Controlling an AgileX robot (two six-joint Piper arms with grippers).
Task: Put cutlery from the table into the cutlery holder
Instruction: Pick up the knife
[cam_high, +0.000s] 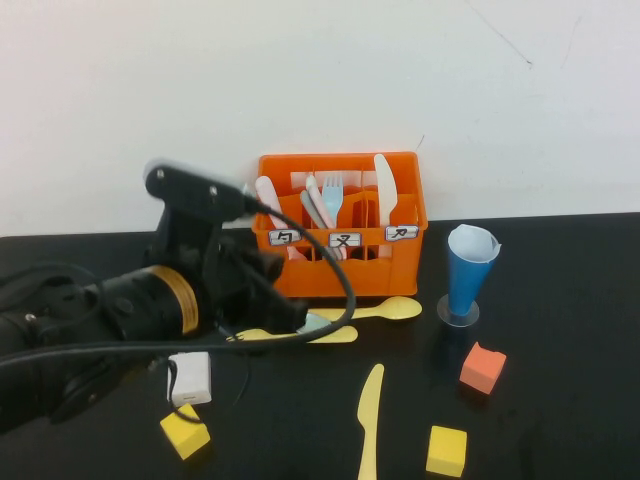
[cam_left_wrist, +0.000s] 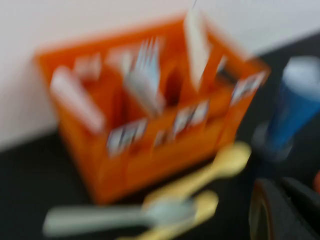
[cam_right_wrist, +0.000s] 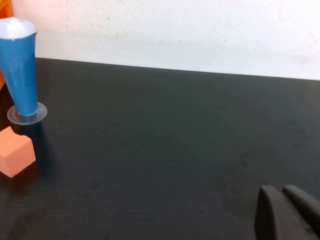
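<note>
spoons (cam_high: 385, 310) lie on the black desk (cam_high: 560, 420) just in front of the orange cutlery holder (cam_high: 342, 262). left gripper (cam_high: 285, 312) hangs over them, near the holder; i cannot tell how its fingers stand. right gripper (cam_right_wrist: 290, 212) sits far right over bare desk, fingers closed on nothing.

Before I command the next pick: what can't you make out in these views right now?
- Left gripper: in the high view its own arm hides the fingertips; the left wrist view is motion-blurred.
- Pale blue spoon: blurred; held or lying, unclear.
- Cutlery holder labels: too blurred to read in the left wrist view only.
- Right gripper: only dark fingers at the right wrist view's edge; absent from the high view.
</note>
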